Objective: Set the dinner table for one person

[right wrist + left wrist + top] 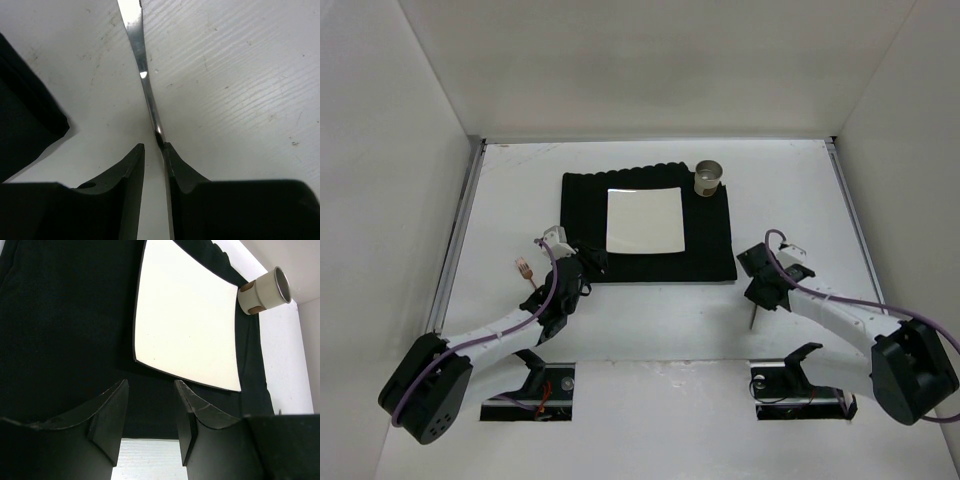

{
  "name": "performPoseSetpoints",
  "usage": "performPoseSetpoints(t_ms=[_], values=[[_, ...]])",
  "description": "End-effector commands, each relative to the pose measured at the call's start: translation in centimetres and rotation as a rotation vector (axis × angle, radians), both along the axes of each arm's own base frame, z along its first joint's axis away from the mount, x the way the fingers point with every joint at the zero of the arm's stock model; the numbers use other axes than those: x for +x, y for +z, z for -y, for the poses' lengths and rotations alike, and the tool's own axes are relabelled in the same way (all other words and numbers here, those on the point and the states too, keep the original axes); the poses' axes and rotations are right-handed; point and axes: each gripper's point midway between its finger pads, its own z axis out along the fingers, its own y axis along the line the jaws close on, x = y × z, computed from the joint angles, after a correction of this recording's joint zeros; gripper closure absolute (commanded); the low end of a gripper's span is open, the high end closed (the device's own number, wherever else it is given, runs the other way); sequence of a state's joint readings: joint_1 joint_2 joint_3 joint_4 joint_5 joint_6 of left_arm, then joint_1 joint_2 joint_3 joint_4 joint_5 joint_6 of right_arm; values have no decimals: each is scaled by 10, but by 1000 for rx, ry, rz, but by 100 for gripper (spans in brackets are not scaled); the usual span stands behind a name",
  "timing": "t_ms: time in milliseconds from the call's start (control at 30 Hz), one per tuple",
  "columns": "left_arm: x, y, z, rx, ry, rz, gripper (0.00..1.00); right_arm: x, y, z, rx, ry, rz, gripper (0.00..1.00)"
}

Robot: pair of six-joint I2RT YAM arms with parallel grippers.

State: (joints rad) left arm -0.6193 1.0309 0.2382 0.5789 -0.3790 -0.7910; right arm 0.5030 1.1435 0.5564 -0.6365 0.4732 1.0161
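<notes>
The white dinner table [820, 200] carries a black ribbed mat [585, 200] with a square white plate [645, 221] on it. A cup [709, 179] stands at the mat's far right corner. My left gripper [590, 263] hovers over the mat's near left edge; its jaws [151, 385] are open and empty, and the plate [187, 320] and cup [265, 290] lie ahead. My right gripper [758, 285] is just right of the mat's near right corner. Its jaws [154, 146] stand slightly apart around a thin silver utensil [142, 75] that touches the right finger [177, 167]. The utensil's end pokes out below the gripper [752, 318].
A small copper-coloured fork [525, 270] lies on the table left of my left arm. White walls enclose the table on the left, right and far sides. The mat's corner [30, 125] shows left of the right gripper.
</notes>
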Motion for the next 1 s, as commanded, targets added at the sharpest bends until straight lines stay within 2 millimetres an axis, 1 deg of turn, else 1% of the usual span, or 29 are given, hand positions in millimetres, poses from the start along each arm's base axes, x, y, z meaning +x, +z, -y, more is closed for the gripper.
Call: performPoseSetpoints(t_ms=[0, 33, 100, 267, 367, 433, 567, 667, 833, 967], values=[[4, 12, -1, -29, 12, 37, 61, 6, 2, -7, 29, 18, 21, 70], [4, 12, -1, -29, 12, 37, 61, 5, 1, -8, 29, 23, 14, 68], [4, 13, -1, -30, 12, 38, 61, 2, 0, -7, 23, 23, -3, 68], [4, 18, -3, -40, 16, 56, 61, -3, -1, -7, -7, 39, -59, 71], [3, 19, -4, -42, 18, 58, 61, -9, 5, -6, -51, 40, -77, 73], [3, 19, -3, -42, 16, 58, 61, -8, 9, -5, -69, 34, -70, 73], [2, 21, -3, -42, 12, 63, 61, -11, -1, -8, -73, 60, -112, 73], [3, 22, -4, -44, 15, 65, 61, -10, -7, -12, -64, 78, -122, 73], [3, 23, -7, -45, 24, 71, 61, -2, -7, -6, -63, 72, -111, 73], [4, 20, -7, -41, 26, 62, 61, 6, -7, -8, -68, 83, -90, 82]])
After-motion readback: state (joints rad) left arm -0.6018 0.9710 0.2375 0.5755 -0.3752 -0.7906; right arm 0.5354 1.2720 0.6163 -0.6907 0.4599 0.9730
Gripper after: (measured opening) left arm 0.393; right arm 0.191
